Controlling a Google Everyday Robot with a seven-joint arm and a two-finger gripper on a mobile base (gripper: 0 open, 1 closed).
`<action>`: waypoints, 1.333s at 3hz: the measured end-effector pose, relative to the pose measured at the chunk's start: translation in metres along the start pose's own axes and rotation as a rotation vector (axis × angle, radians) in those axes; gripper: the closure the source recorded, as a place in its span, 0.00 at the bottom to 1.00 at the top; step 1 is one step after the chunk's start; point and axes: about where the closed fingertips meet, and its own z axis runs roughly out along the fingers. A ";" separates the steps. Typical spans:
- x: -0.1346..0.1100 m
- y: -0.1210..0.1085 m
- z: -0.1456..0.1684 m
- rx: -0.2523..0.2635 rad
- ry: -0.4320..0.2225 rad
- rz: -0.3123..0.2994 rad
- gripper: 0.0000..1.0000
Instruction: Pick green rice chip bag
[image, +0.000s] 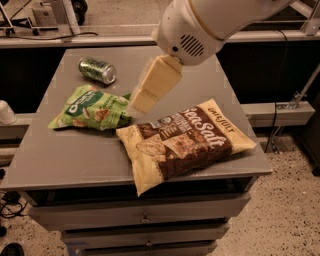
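A grey counter (75, 160) with drawers (145, 217) beneath it holds three things. The small green rice chip bag (92, 109) lies flat and crinkled on the left side, about midway between the near and far edges. A larger cream-and-brown bag (185, 142) lies to its right and nearer, with its far-left corner just beside the green bag's right end. A green can (97, 70) lies on its side at the far left, close behind the green bag.

A thick white arm (200, 25) reaches in from the upper right. Its cream-coloured gripper (143, 100) slants down and to the left, with its tip still high above the counter and not touching the green bag as far as can be seen. Whether the jaws are open or closed cannot be told from this angle.

The step in hand looks like the approach before the grasp. To do it well, the gripper should probably shift a little further left, over the bag's puffed middle. From there it can come down so the jaws pinch a raised fold of the green bag only. It should stay clear of the larger bag's corner close by.
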 end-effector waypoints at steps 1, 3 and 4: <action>0.000 0.000 0.015 0.012 -0.020 0.004 0.00; -0.005 -0.014 0.082 0.041 -0.109 0.011 0.00; -0.011 -0.020 0.109 0.039 -0.141 0.020 0.00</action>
